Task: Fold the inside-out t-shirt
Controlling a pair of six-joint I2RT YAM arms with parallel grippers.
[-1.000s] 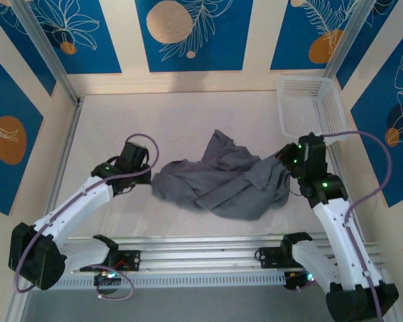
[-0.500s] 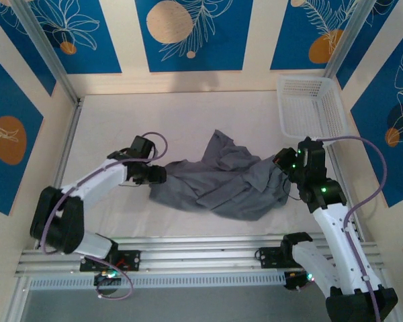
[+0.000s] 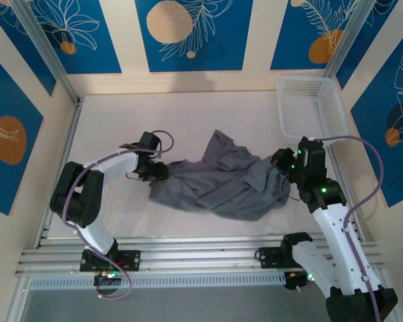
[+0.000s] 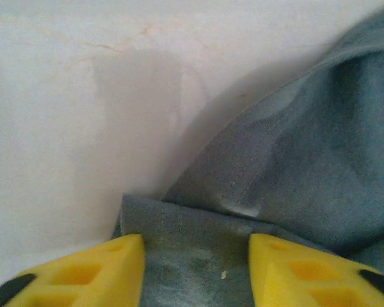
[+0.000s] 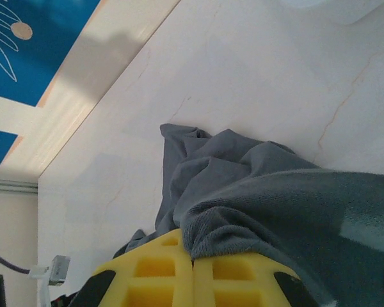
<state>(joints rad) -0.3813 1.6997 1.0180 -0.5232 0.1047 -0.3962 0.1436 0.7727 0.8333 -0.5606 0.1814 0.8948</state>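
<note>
The inside-out t-shirt [image 3: 218,178] is plain slate-grey, looking teal-tinged between the left claw's [image 4: 195,256] yellow fingers [image 4: 83,272]. The right claw [image 5: 192,272] is yellow too. Beyond it the counter [image 5: 256,77] is white, perhaps faintly veined, and the basket [image 3: 311,111] is white lattice.

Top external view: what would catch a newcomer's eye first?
The crumpled grey inside-out t-shirt lies mid-table. The right end effector is shut on its right edge; the left end effector stands open over its left hem. A white basket sits far right.
</note>
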